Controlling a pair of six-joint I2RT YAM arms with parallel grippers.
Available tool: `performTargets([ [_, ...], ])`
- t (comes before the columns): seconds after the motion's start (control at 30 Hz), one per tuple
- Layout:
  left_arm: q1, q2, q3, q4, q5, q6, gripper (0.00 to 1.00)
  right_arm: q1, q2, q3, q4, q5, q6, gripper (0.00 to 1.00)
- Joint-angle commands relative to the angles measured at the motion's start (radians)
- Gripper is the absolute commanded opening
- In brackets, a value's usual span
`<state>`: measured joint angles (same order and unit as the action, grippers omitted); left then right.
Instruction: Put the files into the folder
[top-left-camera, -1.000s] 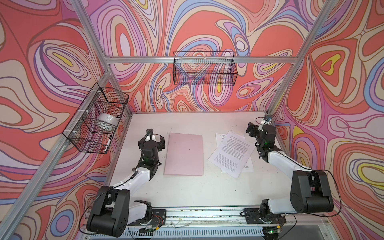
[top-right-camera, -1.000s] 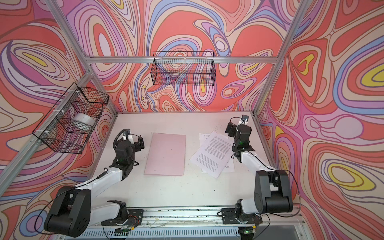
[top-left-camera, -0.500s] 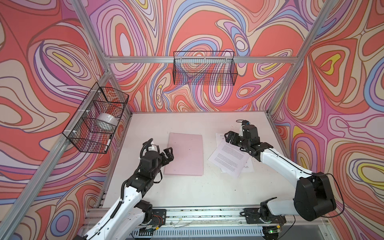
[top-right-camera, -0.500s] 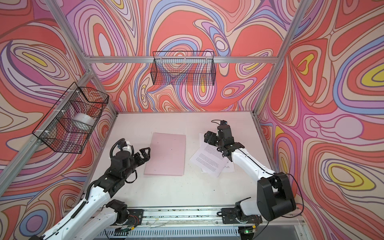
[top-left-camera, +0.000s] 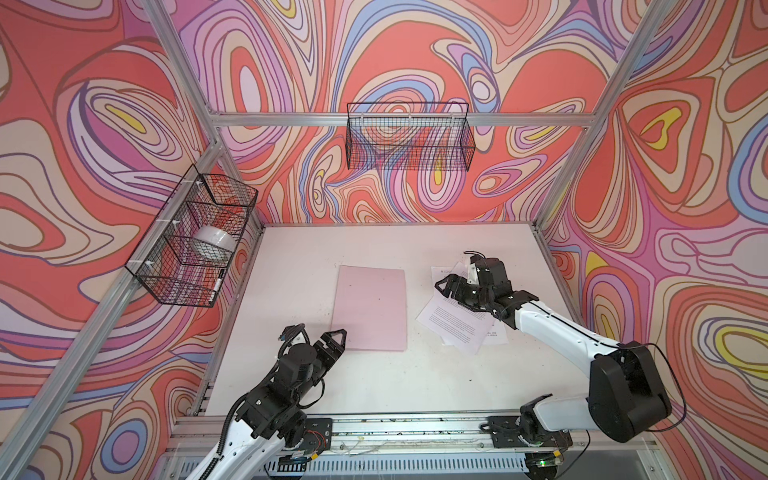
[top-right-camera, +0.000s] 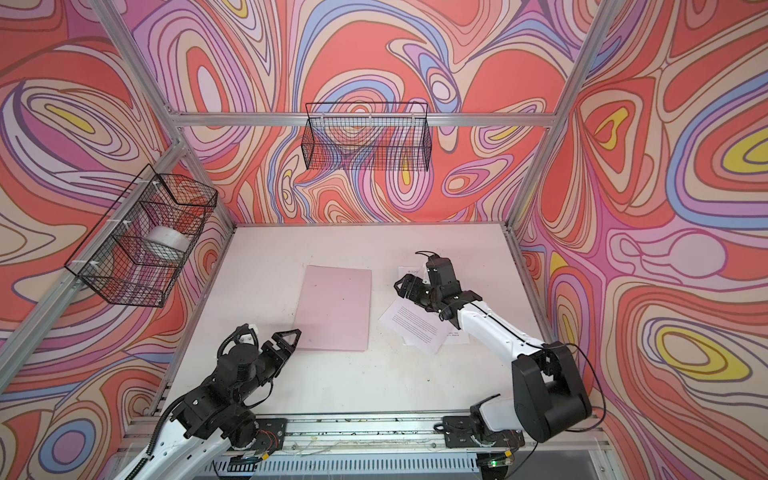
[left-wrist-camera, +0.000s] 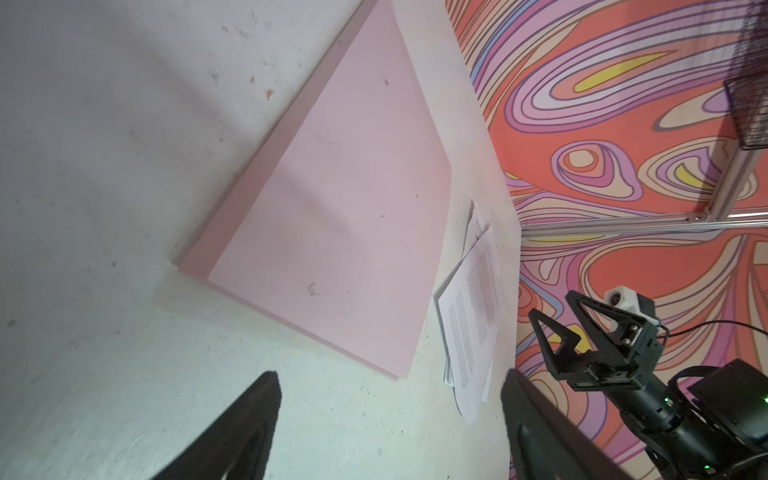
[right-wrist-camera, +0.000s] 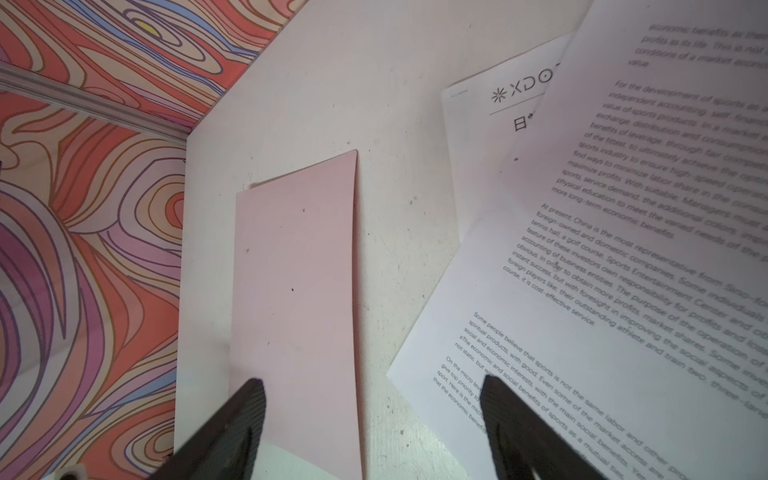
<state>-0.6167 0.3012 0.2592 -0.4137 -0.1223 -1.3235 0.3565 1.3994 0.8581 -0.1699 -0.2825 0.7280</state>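
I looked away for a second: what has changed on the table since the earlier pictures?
The left pincer drew back to the near left corner of the folder; the right pincer crossed leftward over the files, toward the folder. Both are open, holding nothing. Folder and files lie as before.

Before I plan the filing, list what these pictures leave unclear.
Pale-pink flat folder: closed in every view, so its cover hides the inside.
Loose white printed paper sheets: count unclear, the upper sheet overlaps the rest; print too small in both top views.
Lower sheet's heading: covered partway by the upper sheet in the right wrist view.
White round object in the black wire basket: mesh obscures it.
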Motion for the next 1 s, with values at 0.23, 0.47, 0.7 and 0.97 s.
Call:
performTargets([
  [0.23,-0.140,0.345,-0.052,0.317,-0.113,-0.075,0.74,0.006,0.036,0.006,0.034,-0.038,0.013,0.85],
  [0.47,-0.143,0.430,-0.094,0.447,-0.127,-0.086,0.64,0.007,0.036,0.010,0.034,-0.037,0.010,0.84],
  [0.7,-0.142,0.433,-0.152,0.541,-0.163,-0.117,0.54,0.006,0.045,0.031,0.023,-0.036,0.000,0.84],
  [0.97,-0.142,0.450,-0.186,0.608,-0.158,-0.148,0.52,0.007,0.051,0.027,0.032,-0.046,0.004,0.84],
])
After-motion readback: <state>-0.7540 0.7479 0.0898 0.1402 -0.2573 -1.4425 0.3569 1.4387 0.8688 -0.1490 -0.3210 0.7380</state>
